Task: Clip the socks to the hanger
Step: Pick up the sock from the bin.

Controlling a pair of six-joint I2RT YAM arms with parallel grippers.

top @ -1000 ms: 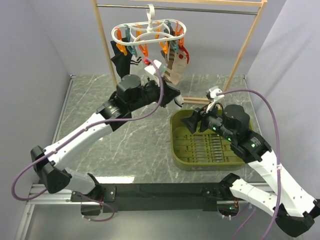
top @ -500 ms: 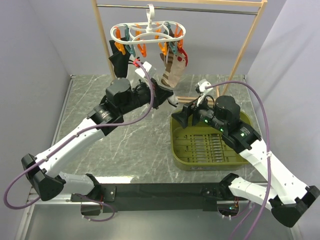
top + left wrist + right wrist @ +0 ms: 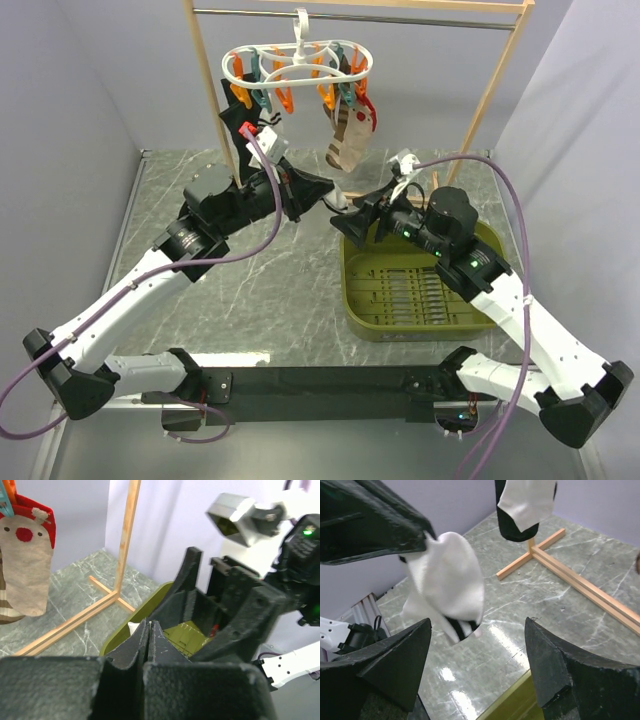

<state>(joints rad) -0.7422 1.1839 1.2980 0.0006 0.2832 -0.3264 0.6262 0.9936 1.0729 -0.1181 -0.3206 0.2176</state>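
My left gripper [image 3: 328, 192] is shut on a white sock [image 3: 451, 587], which hangs from its jaws above the table. The dark cuff stripes show at the sock's lower end. In the left wrist view my left gripper [image 3: 149, 630] shows only a scrap of the sock [image 3: 133, 628]. My right gripper [image 3: 479, 621] is open and empty, its jaws just below and on either side of the hanging sock; in the top view it [image 3: 360, 222] faces the left gripper. The white hanger [image 3: 297, 65] hangs from the rack bar. A second white sock [image 3: 527, 500] hangs in front of a black sock [image 3: 512, 530].
The wooden rack [image 3: 490, 90] stands at the back, its base bars [image 3: 570, 580] on the marble table. A tan sock [image 3: 350, 140] with a red cuff [image 3: 25, 570] hangs on the hanger. The green tray [image 3: 350, 290] lies under my right arm.
My left arm has drawn back to the left with the sock still held. My right gripper has risen from over the tray and moved left, close up to the sock.
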